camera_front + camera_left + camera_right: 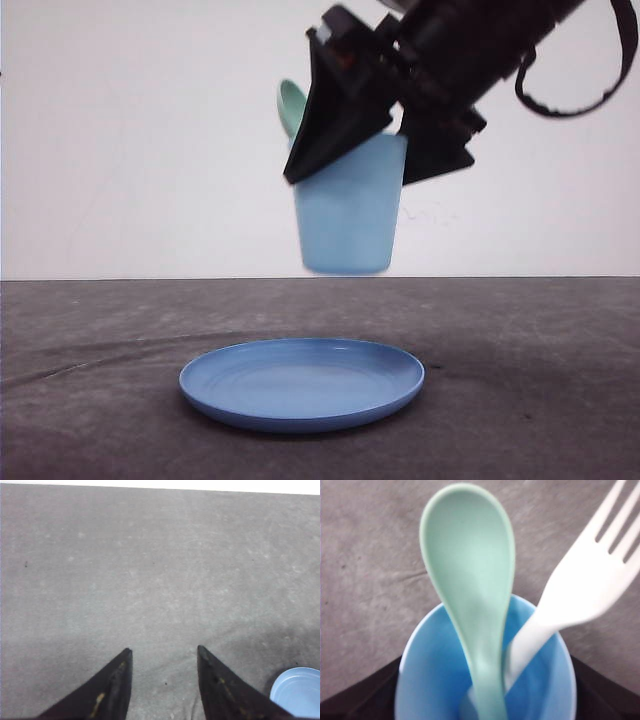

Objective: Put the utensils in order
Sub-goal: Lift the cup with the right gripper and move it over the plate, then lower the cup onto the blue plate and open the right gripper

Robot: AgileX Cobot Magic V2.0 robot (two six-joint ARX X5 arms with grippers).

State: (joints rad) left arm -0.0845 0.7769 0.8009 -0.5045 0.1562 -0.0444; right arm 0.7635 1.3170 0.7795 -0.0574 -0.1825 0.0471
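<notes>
Plastic spoon (470, 595) and fork (575, 590) stand loose in the light blue cup (348, 215) my right end effector (375, 150) clamps; light, slippery, best gripped mid-handle; left end effector (162, 680) open over the counter (150, 570)

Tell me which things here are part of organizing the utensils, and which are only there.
Part of the job:
spoon, standing in the cup
fork, standing in the cup
right gripper, holding the cup in the air

Only there:
cup
plate, on the table
left gripper, open over the table
</notes>
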